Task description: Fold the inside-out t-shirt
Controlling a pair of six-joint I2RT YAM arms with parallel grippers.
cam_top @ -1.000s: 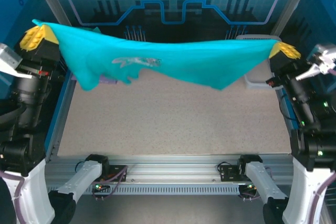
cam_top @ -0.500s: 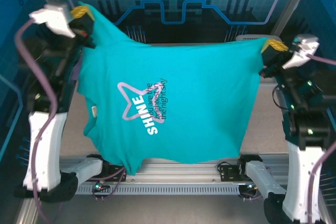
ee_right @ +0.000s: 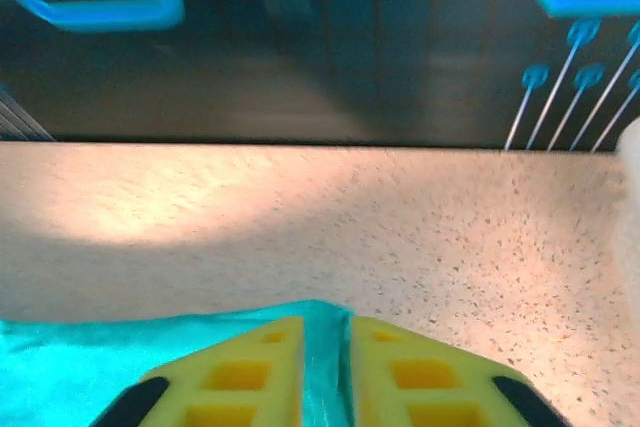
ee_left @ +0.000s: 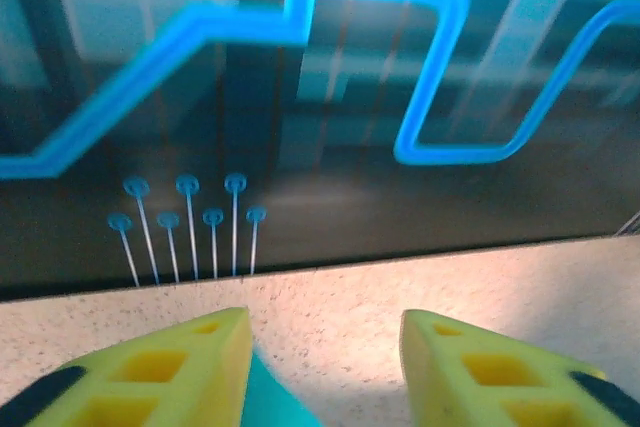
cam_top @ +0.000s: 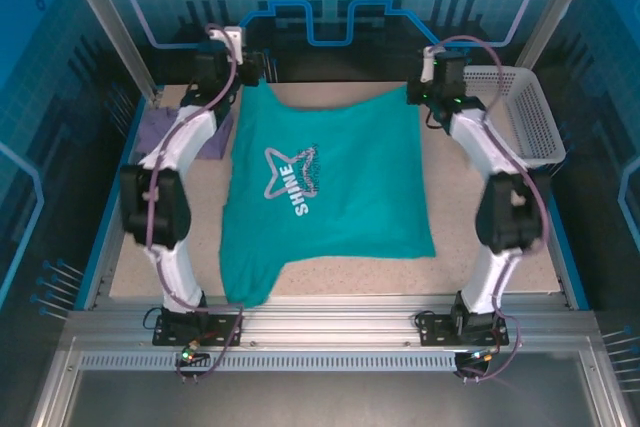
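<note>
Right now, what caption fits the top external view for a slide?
Teal t-shirt spread on the table, logo up, left gripper and right gripper at its far corners.

Robot lab cell, blue-lit panel walls [cam_top: 330, 7], aluminium frame rail [cam_top: 320, 332], speckled table [cam_top: 350, 275]

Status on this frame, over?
Shirt spread out, logo up. Left fingers open at its far edge. Right fingers barely apart, cloth between, grip unclear. Purple cloth left, basket right, neither on it.
</note>
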